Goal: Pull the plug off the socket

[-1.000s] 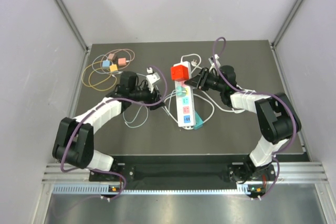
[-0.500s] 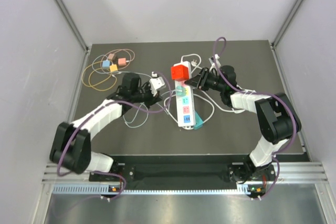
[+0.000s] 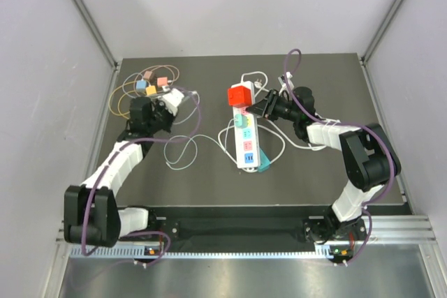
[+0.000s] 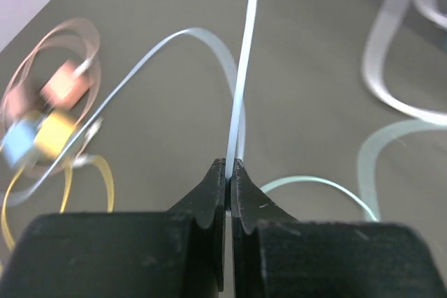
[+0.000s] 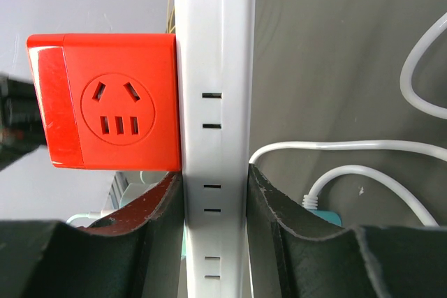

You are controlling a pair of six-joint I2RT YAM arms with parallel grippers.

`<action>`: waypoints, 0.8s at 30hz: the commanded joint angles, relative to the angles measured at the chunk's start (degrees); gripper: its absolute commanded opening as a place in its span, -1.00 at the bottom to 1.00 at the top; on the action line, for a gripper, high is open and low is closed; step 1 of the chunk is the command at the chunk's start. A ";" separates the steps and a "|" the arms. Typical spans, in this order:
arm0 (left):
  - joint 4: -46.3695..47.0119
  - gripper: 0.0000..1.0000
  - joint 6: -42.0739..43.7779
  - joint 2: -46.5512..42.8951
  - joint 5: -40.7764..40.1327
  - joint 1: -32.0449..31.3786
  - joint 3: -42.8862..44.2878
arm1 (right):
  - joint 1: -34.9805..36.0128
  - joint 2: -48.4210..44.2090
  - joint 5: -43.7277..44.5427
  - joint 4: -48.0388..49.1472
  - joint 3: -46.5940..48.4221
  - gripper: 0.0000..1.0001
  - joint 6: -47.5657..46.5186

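Left wrist view shows the left fingers [image 4: 213, 193] pinched shut on the cable [image 4: 241, 88]. The plug [image 3: 176, 95] sits well left of the power strip [image 5: 213, 102], which the right fingers [image 5: 157, 207] clamp. Best lower it gently onto the worktop [image 3: 314, 172], sparing the cable strain.

Cell was a dark grey matte desk [image 3: 328, 82] boxed in by plain pale panels: back wall [image 3: 237, 5], left wall [image 3: 42, 116], right wall [image 3: 422, 116]. Silver metal posts [image 3: 85, 15] ran up the back corners. An aluminium rail [image 3: 412, 228] sat along the near edge, with a brushed steel sheet [image 3: 244, 277] below it. Lighting was soft and even.
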 commanded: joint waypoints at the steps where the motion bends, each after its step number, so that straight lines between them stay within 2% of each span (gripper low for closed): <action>1: 12.59 -1.00 -18.29 4.10 -10.04 5.18 3.36 | -0.70 -4.59 -1.58 8.72 2.36 -1.00 2.01; 2: 12.86 -1.00 -22.07 5.94 -15.89 5.81 6.77 | -0.70 -4.59 -1.58 8.63 2.36 -1.00 1.93; 4: 9.02 -1.00 -33.06 12.88 -20.94 7.73 11.96 | -0.70 -4.68 -1.58 8.63 2.36 -1.00 1.93; 5: 7.00 -1.00 -36.49 15.51 -22.09 9.31 17.56 | -0.70 -4.68 -1.58 8.63 2.27 -1.00 1.93; 6: 4.02 -1.00 -42.61 20.15 -22.37 10.29 20.05 | -0.70 -4.68 -1.58 8.63 2.27 -1.00 2.02; 8: 4.42 -1.00 -48.10 23.43 -22.45 13.01 23.49 | -0.78 -4.68 -1.58 8.63 2.27 -1.00 2.02; 13: 15.04 -1.00 -67.26 29.85 -28.86 18.19 22.89 | -0.78 -4.94 -1.67 8.72 2.36 -1.00 2.19; 15: 14.97 -1.00 -72.27 33.71 -29.22 19.34 24.20 | -0.78 -4.94 -1.75 8.81 2.27 -1.00 2.37; 20: 16.20 -1.00 -75.02 41.62 -25.98 21.63 28.24 | -0.79 -4.77 -1.84 8.90 2.36 -1.00 2.54; 22: 16.47 -0.94 -75.19 43.39 -24.40 22.42 29.03 | -0.79 -4.68 -1.93 8.90 2.36 -1.00 2.54; 23: 16.47 -0.65 -75.28 44.10 -23.26 22.86 29.74 | -0.79 -4.59 -1.93 8.90 2.45 -1.00 2.46; 24: 16.38 -0.48 -75.54 44.97 -21.59 23.30 30.09 | -0.79 -4.68 -1.93 8.90 2.36 -1.00 2.54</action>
